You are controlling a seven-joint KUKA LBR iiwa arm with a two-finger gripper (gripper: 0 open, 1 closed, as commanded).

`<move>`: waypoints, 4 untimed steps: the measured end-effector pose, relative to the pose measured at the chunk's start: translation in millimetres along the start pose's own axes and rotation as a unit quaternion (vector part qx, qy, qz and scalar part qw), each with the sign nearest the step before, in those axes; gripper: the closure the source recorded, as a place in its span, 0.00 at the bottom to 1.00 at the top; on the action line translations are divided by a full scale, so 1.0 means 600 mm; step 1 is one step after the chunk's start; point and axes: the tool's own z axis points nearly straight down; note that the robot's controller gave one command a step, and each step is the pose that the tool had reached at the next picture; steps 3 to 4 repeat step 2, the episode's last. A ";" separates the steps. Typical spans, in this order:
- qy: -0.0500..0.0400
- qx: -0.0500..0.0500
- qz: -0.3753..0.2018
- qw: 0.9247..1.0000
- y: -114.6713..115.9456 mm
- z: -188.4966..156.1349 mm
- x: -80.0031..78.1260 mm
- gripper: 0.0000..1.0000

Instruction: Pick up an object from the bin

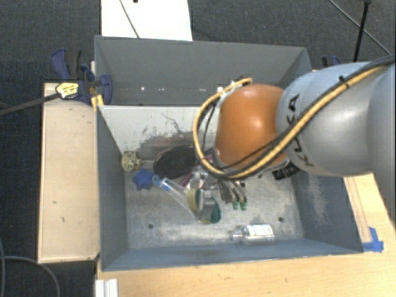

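Arm (346,122) is reaching into a grey bin (114,197) from the right, with its orange cover (247,125) and looped cables (204,119) hanging over the bin's middle. The gripper (209,198) is sitting low beneath the cover, close to the floor at the bin's centre. It is hovering over a small cluster there. In the cluster, a clear tube (173,189) is lying slantwise from upper left to lower right, and a green piece (215,214) is lying just under the gripper's tip. Whether the gripper is spread or closed cannot be told, because the cover and the clutter around it are hiding that. A dark round disc (174,161) is lying just left of the gripper, toward the back wall. A blue piece (143,180) is resting beside the tube's upper end. A pale knob (129,161) is sitting further left, by the side wall. A clear bottle (252,232) is lying on its side near the front wall, apart from the others.
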 end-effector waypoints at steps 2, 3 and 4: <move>0.001 0.001 -0.052 0.999 -0.015 -0.178 -0.064 1.00; 0.001 0.001 -0.052 0.999 -0.015 -0.178 -0.064 1.00; 0.001 0.001 -0.052 0.999 -0.015 -0.178 -0.064 1.00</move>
